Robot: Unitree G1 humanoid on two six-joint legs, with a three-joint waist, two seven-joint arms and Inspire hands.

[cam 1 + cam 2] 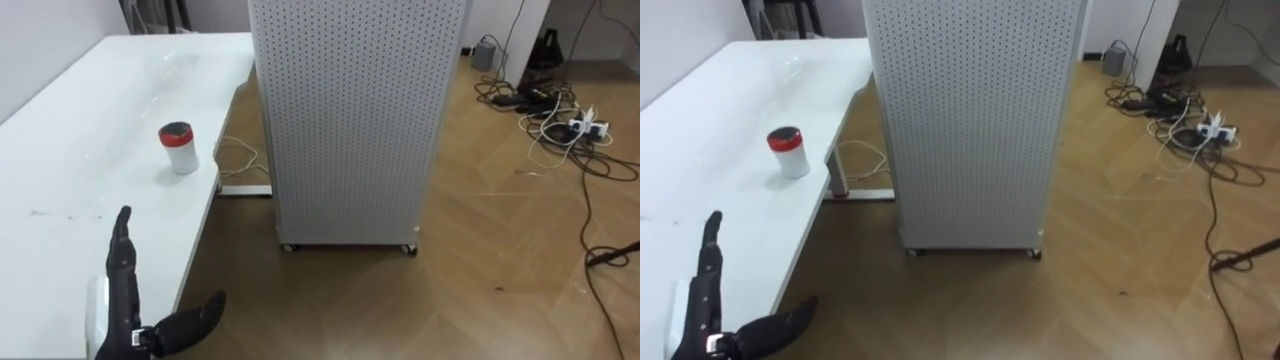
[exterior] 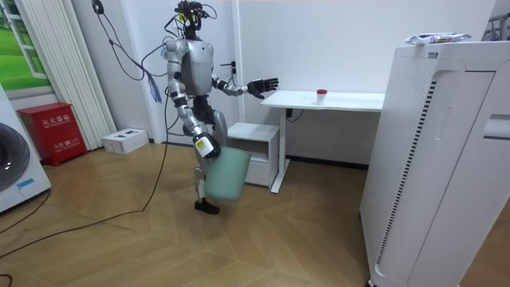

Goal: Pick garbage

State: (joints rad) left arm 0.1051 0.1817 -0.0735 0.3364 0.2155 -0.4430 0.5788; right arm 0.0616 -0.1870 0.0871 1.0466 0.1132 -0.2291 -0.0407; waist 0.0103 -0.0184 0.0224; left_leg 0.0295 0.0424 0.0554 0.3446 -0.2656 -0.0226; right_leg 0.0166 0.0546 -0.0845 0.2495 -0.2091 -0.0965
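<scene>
A small white cup with a red band and dark lid [image 1: 179,147] [image 1: 789,152] [image 2: 321,96] stands near the right edge of the white table [image 1: 60,190]. My left hand [image 1: 122,290] [image 1: 706,295] [image 2: 263,85] is held out open over the table's near end, fingers straight and thumb spread, well short of the cup. In the room view I stand at the table's end. My right hand [image 2: 205,147] hangs low at my side, shut on the rim of a pale green bin [image 2: 225,175].
A tall white perforated cabinet on castors [image 1: 350,120] stands right of the table, with a narrow gap between them. A crumpled wrapper [image 2: 436,37] lies on its top. Cables and a power strip [image 1: 560,115] litter the floor at far right. A white drawer unit [image 2: 255,151] sits beside the table.
</scene>
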